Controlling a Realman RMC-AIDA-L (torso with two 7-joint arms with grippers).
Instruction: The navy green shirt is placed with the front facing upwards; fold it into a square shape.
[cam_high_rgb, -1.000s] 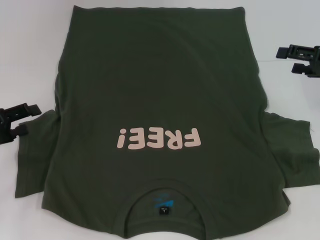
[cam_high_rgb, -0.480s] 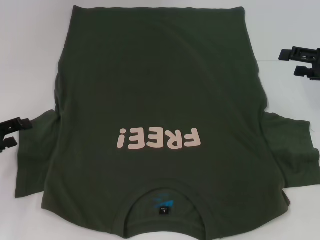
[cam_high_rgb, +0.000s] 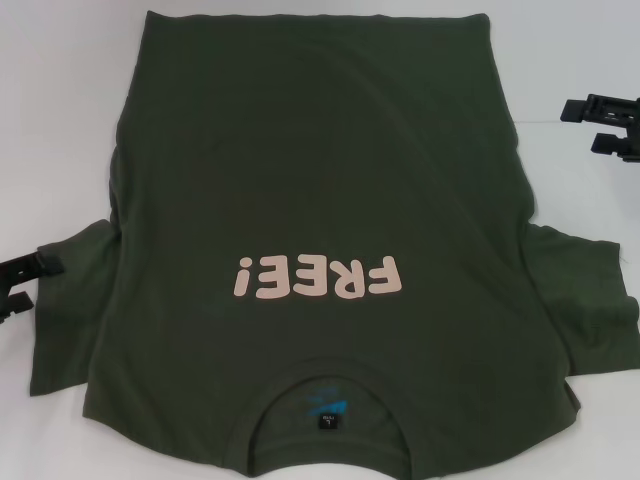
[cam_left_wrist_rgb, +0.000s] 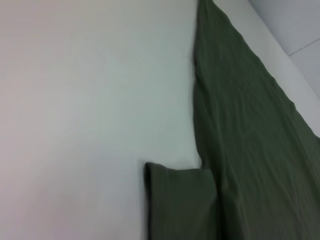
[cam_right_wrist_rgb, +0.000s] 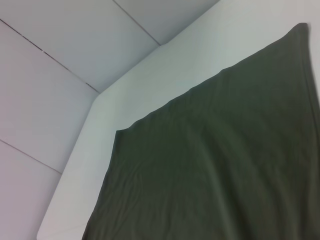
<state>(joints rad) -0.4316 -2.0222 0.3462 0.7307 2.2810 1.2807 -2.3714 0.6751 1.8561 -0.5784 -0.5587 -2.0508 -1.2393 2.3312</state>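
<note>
The navy green shirt (cam_high_rgb: 320, 200) lies flat and face up on the white table (cam_high_rgb: 60, 100). Its collar is nearest me, its pink "FREE!" lettering (cam_high_rgb: 318, 277) reads upside down, and both short sleeves are spread out. My left gripper (cam_high_rgb: 15, 282) stands open at the left edge of the head view, partly over the left sleeve (cam_high_rgb: 75, 310) and holding nothing. Far on the right, my right gripper (cam_high_rgb: 605, 125) is open beside the shirt's body, clear of the cloth. The left wrist view shows the shirt (cam_left_wrist_rgb: 250, 150) and its sleeve (cam_left_wrist_rgb: 180, 200). The right wrist view shows the shirt's (cam_right_wrist_rgb: 215, 160) far hem.
White tabletop (cam_left_wrist_rgb: 75, 100) borders the shirt on the left, right and far sides. The right wrist view shows the table's far corner with a tiled floor (cam_right_wrist_rgb: 50, 75) beyond it.
My left gripper has drawn back towards the left edge and lower, to the sleeve's outer edge. The right gripper has shifted slightly to the right. The shirt has not moved.
</note>
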